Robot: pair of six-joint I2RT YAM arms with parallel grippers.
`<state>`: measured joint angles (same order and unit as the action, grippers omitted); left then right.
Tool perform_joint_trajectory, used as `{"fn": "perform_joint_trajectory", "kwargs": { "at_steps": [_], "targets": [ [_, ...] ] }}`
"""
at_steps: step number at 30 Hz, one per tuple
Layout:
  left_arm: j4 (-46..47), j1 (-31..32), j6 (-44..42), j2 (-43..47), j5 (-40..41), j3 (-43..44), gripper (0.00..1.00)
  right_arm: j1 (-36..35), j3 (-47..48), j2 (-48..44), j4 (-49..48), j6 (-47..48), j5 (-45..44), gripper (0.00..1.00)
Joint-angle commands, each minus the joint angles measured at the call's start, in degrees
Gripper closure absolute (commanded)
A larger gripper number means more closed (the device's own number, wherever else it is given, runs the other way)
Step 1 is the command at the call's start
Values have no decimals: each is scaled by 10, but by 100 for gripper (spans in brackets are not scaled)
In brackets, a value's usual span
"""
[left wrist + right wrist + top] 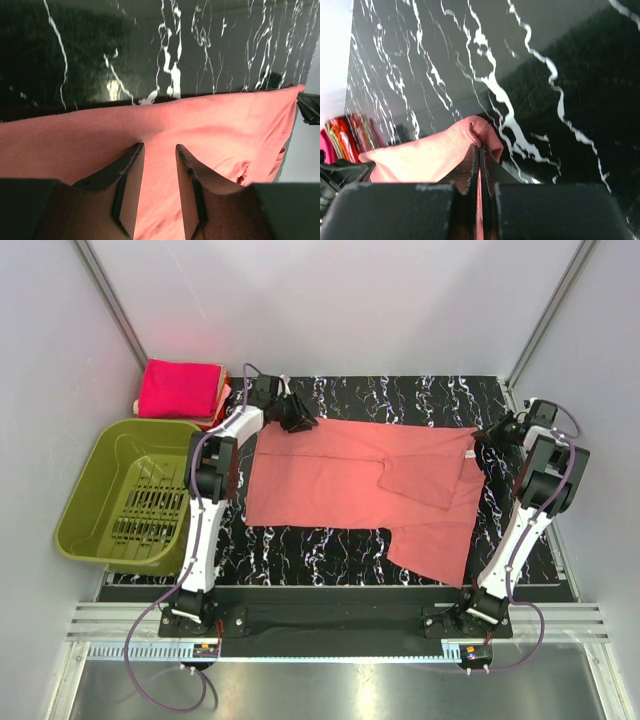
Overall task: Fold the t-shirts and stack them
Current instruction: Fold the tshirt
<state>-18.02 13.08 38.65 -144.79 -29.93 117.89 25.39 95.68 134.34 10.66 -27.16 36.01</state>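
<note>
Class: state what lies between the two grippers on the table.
The salmon t-shirt stretches between the left gripper and right gripper, seen in the top view.

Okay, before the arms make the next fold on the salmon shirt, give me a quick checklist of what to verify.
1. Right claw shut on a corner of the salmon t-shirt: ok.
2. Left claw gripping its corner: not ok. The fingers are apart over the far hem.
3. Left fingers touching the cloth: cannot tell.
4. Shirt lying flat: not ok. The right half is folded over itself unevenly.
5. Folded pink stack apart from the shirt, at the far left: ok.
6. Green basket clear of the shirt, off to the left: ok.
</note>
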Motion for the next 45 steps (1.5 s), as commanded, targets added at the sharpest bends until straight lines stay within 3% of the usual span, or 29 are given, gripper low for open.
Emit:
{"fn": "perform_joint_trajectory", "kwargs": {
  "at_steps": [1,11,14,15,21,25,30,33,40,45],
  "targets": [
    [20,-7,14,-33,11,32,61,-8,35,22,-2,-18,-64,100],
    [81,-17,49,-83,-30,123,61,-31,209,108,37,-28,-86,94],
    [96,-17,40,-49,-40,97,60,-31,250,110,71,-22,-93,79],
    [102,-17,32,-18,-42,83,59,-31,256,105,89,-21,-101,69],
    [105,-24,5,95,-78,-15,53,-30,226,4,117,-22,-137,58],
    [51,-24,-35,162,-91,-56,53,-32,152,-90,132,-79,-153,55],
    [-94,-6,-157,277,-17,-144,53,-59,-22,-264,224,-136,-267,54],
    [-144,7,-207,360,50,-238,54,-61,-136,-366,241,-164,-250,53],
    [-169,59,-250,518,206,-469,53,-61,-309,-536,385,-221,-322,53],
    [-148,112,-223,581,167,-535,53,-51,-408,-616,458,-235,-396,53]
  ]
}}
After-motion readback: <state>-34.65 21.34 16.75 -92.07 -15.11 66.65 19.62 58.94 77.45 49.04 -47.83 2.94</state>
